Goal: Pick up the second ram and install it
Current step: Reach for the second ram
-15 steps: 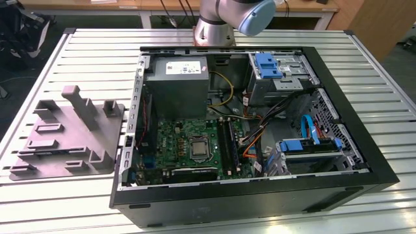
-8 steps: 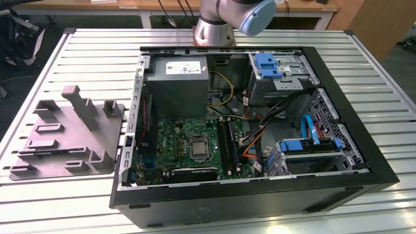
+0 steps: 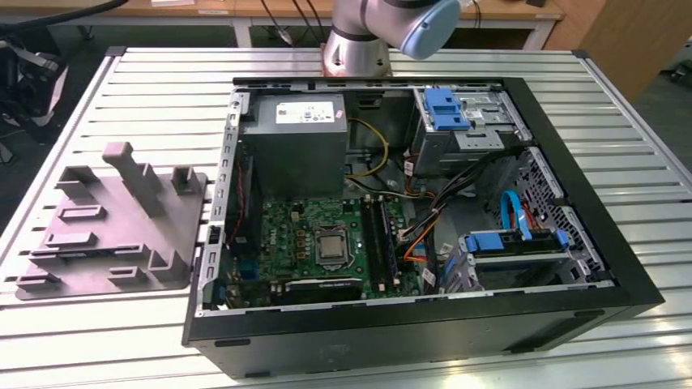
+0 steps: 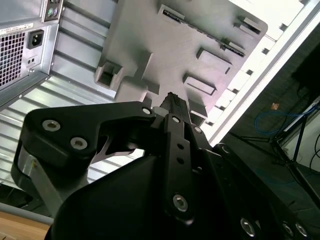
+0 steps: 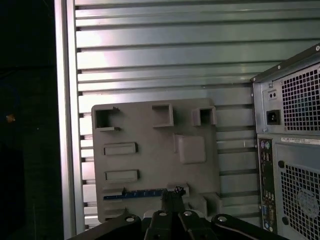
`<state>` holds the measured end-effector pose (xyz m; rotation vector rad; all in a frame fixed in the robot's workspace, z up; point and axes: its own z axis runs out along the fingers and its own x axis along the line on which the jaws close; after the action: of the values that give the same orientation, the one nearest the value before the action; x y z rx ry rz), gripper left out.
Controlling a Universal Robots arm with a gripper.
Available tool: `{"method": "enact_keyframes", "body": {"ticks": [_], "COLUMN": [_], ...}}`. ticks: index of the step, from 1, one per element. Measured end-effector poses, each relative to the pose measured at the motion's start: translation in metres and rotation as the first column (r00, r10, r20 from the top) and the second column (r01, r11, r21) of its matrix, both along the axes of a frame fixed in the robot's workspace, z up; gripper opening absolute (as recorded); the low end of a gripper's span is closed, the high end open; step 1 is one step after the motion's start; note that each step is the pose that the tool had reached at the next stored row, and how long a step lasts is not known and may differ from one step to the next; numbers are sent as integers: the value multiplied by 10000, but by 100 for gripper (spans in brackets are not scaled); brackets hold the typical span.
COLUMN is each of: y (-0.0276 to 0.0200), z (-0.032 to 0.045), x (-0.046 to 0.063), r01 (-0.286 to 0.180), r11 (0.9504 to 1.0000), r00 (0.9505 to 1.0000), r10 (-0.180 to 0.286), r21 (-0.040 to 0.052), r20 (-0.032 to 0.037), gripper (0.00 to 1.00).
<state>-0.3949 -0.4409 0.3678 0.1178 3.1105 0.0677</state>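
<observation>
The second ram [image 5: 134, 194] is a slim dark blue stick lying in a slot near one edge of the grey holder tray [image 5: 150, 135]. In the first wrist view my gripper [image 5: 173, 199] hangs well above the tray, its tips lined up close to one end of the stick. The two dark fingers are pressed together with nothing between them. The second wrist view has the black gripper body in front, its tip [image 4: 172, 98] over the same grey tray [image 4: 190, 40]. In the exterior view the green motherboard [image 3: 324, 235] lies in the open case with its long black slots [image 3: 378, 235].
The open computer case [image 3: 562, 267] stands on the slatted metal table [image 3: 108, 340], with the grey tray [image 3: 108, 235] at the exterior view's left. Cables, drive cages and a power supply [image 3: 294, 138] crowd the case. The case's rear panel [image 5: 295, 150] is beside the tray.
</observation>
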Motion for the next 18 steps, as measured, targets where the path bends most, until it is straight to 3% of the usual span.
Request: {"method": "enact_keyframes", "body": {"ticks": [11, 18], "y": [-226, -331], "z": [-114, -220], "x": [-26, -33], "r01": [0, 1], "r11": [10000, 10000], "r00": [10000, 10000], "r10": [0, -1], "r21": [-1, 0], "r20": [-3, -1], "gripper": [10, 10]}}
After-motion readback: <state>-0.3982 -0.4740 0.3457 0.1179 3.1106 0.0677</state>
